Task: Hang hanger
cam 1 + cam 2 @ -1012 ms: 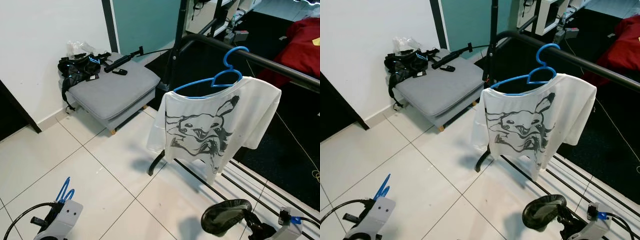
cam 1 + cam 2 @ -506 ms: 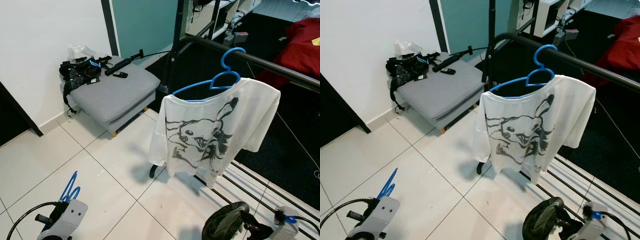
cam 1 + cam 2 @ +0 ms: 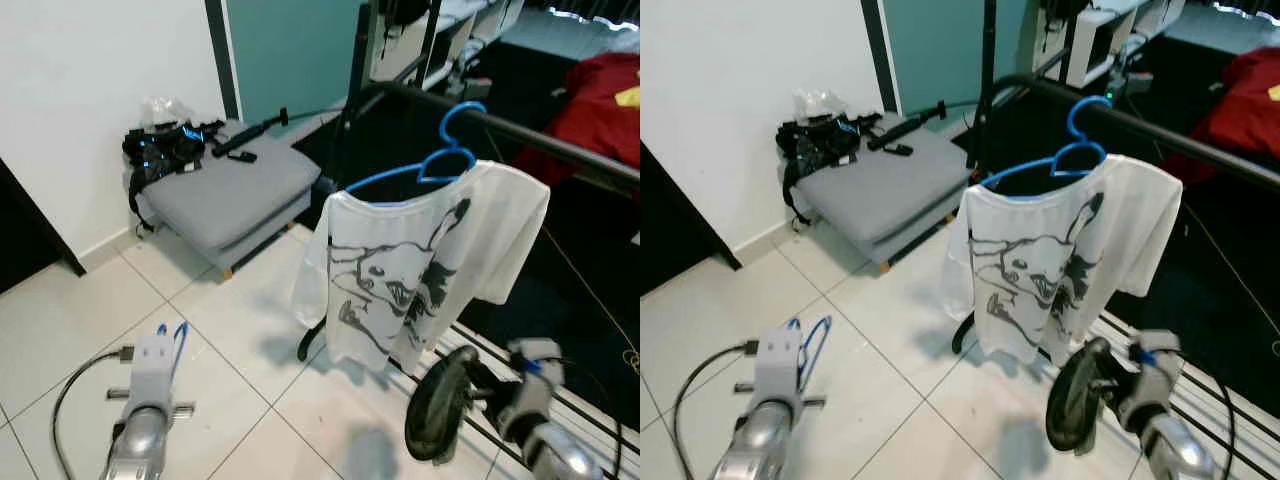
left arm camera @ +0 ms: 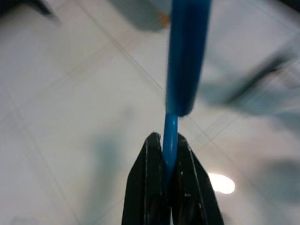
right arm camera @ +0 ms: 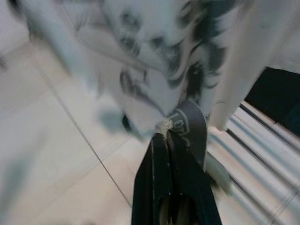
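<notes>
1. Left gripper clamped on thin blue hanger, hook end pointing away, ready for lifting.
2. Right gripper pinched together on dark garment.
3. Rail well ahead of both, already carrying white shirt.

Two blue hangers: one on the black rail, one in left gripper, one white printed shirt under rail, one grey cushion left of rail.
</notes>
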Tool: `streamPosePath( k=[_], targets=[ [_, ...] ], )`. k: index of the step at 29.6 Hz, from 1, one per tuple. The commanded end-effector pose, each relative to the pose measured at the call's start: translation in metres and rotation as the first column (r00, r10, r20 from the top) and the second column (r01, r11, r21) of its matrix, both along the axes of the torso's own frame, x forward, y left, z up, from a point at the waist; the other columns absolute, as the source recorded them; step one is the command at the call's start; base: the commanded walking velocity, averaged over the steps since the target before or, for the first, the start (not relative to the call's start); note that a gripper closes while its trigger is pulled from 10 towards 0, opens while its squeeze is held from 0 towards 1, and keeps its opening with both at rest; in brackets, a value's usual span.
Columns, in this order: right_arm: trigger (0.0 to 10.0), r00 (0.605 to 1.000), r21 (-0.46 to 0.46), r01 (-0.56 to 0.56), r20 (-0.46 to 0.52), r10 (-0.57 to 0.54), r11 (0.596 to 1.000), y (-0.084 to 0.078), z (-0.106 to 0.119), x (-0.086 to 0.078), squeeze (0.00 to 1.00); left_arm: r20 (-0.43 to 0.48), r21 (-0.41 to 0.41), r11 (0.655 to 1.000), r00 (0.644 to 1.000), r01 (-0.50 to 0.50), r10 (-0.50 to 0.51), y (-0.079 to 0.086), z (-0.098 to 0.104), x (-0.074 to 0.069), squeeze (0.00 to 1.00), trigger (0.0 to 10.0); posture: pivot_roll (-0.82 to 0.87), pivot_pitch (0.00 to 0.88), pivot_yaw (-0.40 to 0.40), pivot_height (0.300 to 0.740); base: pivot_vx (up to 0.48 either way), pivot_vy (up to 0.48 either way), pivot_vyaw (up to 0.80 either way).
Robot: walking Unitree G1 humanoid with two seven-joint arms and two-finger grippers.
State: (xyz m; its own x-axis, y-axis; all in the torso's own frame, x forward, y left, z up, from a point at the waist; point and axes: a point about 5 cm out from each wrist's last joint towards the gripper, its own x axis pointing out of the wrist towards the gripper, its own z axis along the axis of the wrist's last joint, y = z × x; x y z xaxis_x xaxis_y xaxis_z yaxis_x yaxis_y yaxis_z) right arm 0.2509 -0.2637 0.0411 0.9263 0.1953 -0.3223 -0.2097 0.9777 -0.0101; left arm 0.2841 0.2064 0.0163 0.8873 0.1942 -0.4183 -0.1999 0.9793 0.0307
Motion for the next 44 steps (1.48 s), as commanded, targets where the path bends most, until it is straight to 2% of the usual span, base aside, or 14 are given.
streamPosePath(
  k=[1,6,8,10,12,13,14,17,19,23,26,32,44],
  targets=[
    [10.0,0.997,-0.054,-0.073,-0.033,0.071,0.996,0.01,-0.006,0.002,0.0,-0.015,-0.17,0.983,0.997,0.07,-0.074,-0.017,-0.004,0.005,0.0,10.0,0.07,0.109,-0.02,0.74,0.0,0.0,0.0],
    [10.0,0.996,-0.066,-0.086,-0.027,0.085,0.994,0.013,-0.002,0.009,0.0,0.041,-0.196,0.97,0.989,0.147,-0.141,-0.027,0.004,0.016,0.0,10.0,0.07,0.101,-0.023,0.74,0.0,0.0,0.0],
    [10.0,0.996,-0.093,-0.094,-0.014,0.093,0.991,0.015,0.003,0.015,0.0,0.062,-0.16,0.966,0.979,0.204,-0.197,-0.035,0.009,0.022,0.0,10.0,0.07,0.095,-0.019,0.74,0.0,0.0,0.66],
    [10.0,0.996,-0.093,-0.094,-0.014,0.093,0.991,0.015,0.003,0.015,0.0,0.062,-0.16,0.966,0.979,0.204,-0.197,-0.035,0.009,0.022,0.0,10.0,0.07,0.095,-0.019,0.74,0.0,0.0,0.8],
    [10.0,0.995,-0.115,-0.103,-0.006,0.103,0.988,0.016,0.007,0.019,0.0,0.108,-0.132,0.954,0.961,0.268,-0.255,-0.042,0.019,0.03,0.0,10.0,0.07,0.095,-0.019,0.74,0.0,0.0,0.8],
    [10.0,0.995,-0.115,-0.103,-0.006,0.103,0.988,0.016,0.007,0.019,0.0,0.108,-0.132,0.954,0.961,0.268,-0.255,-0.042,0.019,0.03,0.0,10.0,0.07,0.095,-0.019,0.74,0.0,0.0,0.8],
    [10.0,0.996,-0.117,-0.092,-0.018,0.09,0.989,0.013,0.003,0.018,0.0,0.188,-0.164,0.935,0.941,0.314,-0.283,-0.046,0.03,0.036,0.0,10.0,0.07,0.102,-0.023,0.74,0.0,0.0,0.79],
    [10.0,0.997,-0.096,-0.069,-0.03,0.066,0.993,0.011,-0.002,0.014,0.0,0.215,-0.185,0.928,0.934,0.324,-0.284,-0.047,0.032,0.036,0.0,10.0,0.07,0.105,-0.023,0.74,0.0,0.0,0.79],
    [10.0,0.998,-0.067,-0.036,-0.051,0.032,0.997,0.007,-0.01,0.005,0.0,0.238,-0.195,0.921,0.927,0.338,-0.29,-0.047,0.032,0.032,0.0,10.0,0.07,0.116,-0.022,0.74,0.0,0.0,0.79],
    [10.0,0.998,-0.028,0.004,-0.066,-0.005,1.0,0.005,-0.017,-0.007,0.0,0.255,-0.12,0.936,0.921,0.332,-0.294,-0.041,0.029,0.025,0.0,10.0,0.07,0.135,-0.011,0.74,0.0,0.0,0.79],
    [10.0,0.998,-0.022,0.011,-0.069,-0.013,1.0,0.004,-0.018,-0.009,0.0,0.259,-0.111,0.938,0.921,0.328,-0.291,-0.039,0.028,0.024,0.0,10.0,0.07,0.136,-0.01,0.74,0.0,0.0,0.79],
    [10.0,0.995,-0.009,0.028,-0.092,-0.028,1.0,0.006,-0.028,-0.017,0.0,0.246,-0.155,0.93,0.925,0.333,-0.29,-0.04,0.023,0.02,0.0,10.0,0.07,0.133,-0.002,0.74,0.0,0.0,0.79],
    [10.0,0.995,-0.001,0.031,-0.097,-0.031,1.0,0.007,-0.031,-0.022,0.0,0.239,-0.219,0.92,0.932,0.326,-0.273,-0.041,0.018,0.016,0.0,10.0,0.07,0.158,0.008,0.74,0.0,0.0,0.79]
  ],
)
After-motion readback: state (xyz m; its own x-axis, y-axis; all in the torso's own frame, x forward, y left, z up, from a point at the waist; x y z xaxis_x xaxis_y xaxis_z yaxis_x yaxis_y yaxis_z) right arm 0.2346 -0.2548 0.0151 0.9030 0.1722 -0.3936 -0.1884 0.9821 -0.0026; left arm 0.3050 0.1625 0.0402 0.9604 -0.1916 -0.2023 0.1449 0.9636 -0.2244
